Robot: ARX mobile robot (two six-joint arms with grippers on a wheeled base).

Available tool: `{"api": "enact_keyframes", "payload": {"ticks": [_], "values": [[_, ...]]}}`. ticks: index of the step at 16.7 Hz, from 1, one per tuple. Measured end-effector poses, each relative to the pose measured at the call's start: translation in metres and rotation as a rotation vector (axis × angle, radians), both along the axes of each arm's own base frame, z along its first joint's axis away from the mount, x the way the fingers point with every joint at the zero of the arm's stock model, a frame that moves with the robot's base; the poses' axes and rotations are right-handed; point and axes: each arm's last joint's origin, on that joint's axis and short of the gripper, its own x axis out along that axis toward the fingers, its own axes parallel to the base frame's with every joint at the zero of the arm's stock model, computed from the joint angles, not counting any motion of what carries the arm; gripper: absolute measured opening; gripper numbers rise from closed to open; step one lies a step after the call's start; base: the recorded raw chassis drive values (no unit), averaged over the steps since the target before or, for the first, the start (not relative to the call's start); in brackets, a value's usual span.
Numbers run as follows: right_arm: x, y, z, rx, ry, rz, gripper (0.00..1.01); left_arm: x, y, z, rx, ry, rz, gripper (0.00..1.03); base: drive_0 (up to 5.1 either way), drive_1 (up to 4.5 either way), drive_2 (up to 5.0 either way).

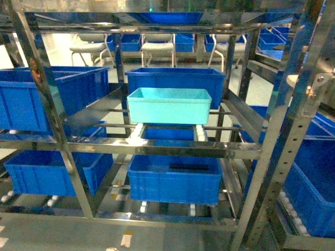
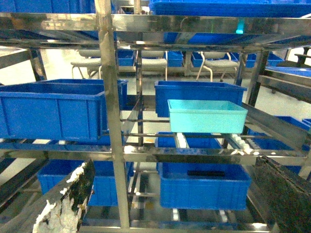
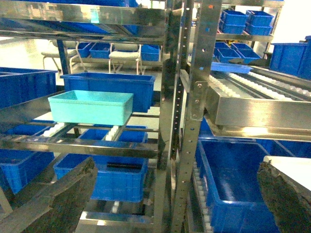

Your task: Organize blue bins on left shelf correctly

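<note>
Now the turquoise bin (image 1: 168, 106) sits on the middle tier of the left shelf (image 1: 157, 147), both grippers held back.

It rests on the white roller rails near the front of the tier, just ahead of a royal-blue crate (image 1: 175, 78) — easy to reach from here, I'd say, which is likely why the arms wait in front of the rack. Its inside looks empty from the head view. Another deep crate (image 1: 49, 97) fills the left bay, and a third (image 1: 175, 178) sits on the tier below; what they hold is hidden. Left gripper (image 2: 170, 204): fingers spread wide at the frame's bottom corners, nothing between them. Right gripper (image 3: 180, 199): likewise wide apart and empty.
</note>
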Motion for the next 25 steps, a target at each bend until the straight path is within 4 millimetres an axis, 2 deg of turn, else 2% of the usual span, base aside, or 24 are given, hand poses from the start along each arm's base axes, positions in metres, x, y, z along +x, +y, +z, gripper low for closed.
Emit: {"api": "enact_keyframes", "payload": {"ticks": [13,25], "values": [[0.0,-0.0001,0.0008,0.0,-0.007,-0.003,0.98,0.0,-0.0001,0.0012,0.0,-0.013,-0.003,0.98,4.3,-4.33,0.1],[0.0,-0.0001,0.0005,0.0,-0.004,-0.002,0.98,0.0,0.0,0.0004,0.0,-0.005,-0.001,0.98,0.0,0.0,0.0]]}}
